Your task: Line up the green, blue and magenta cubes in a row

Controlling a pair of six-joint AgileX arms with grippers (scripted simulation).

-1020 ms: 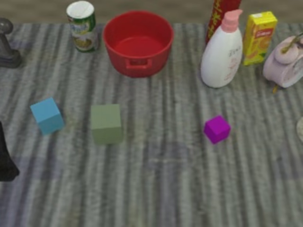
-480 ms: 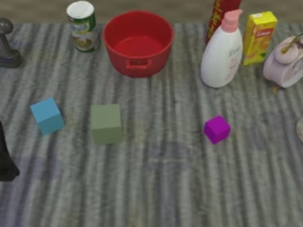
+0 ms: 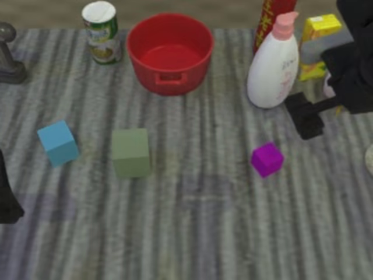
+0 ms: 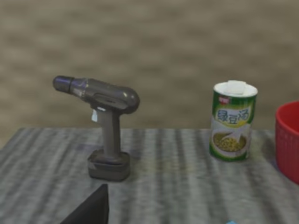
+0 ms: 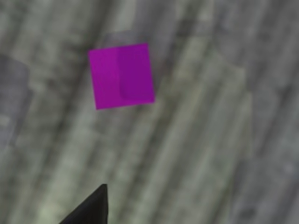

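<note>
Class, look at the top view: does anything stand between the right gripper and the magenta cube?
Nothing visible does. The right gripper hovers toward the table's right, and only bare tabletop separates it from the magenta cube. The lotion bottle stands farther back, out of the way.

Chinese "绿豆汤" on can (image 4: 232,122)

Right arm (image 3: 355,64) cut off at top view's right edge; covers pink clock almost entirely, plus part of juice carton (image 3: 317,35). Right gripper (image 3: 307,116) fingers: state indeterminable. Left arm (image 3: 7,198) mostly out of frame at left edge; gripper partly seen. Red canister (image 3: 273,14) behind lotion bottle (image 3: 273,64) cropped at top. Drill (image 3: 8,55) cropped left. In left wrist view, red bowl (image 4: 288,140) cut off at edge.
</note>
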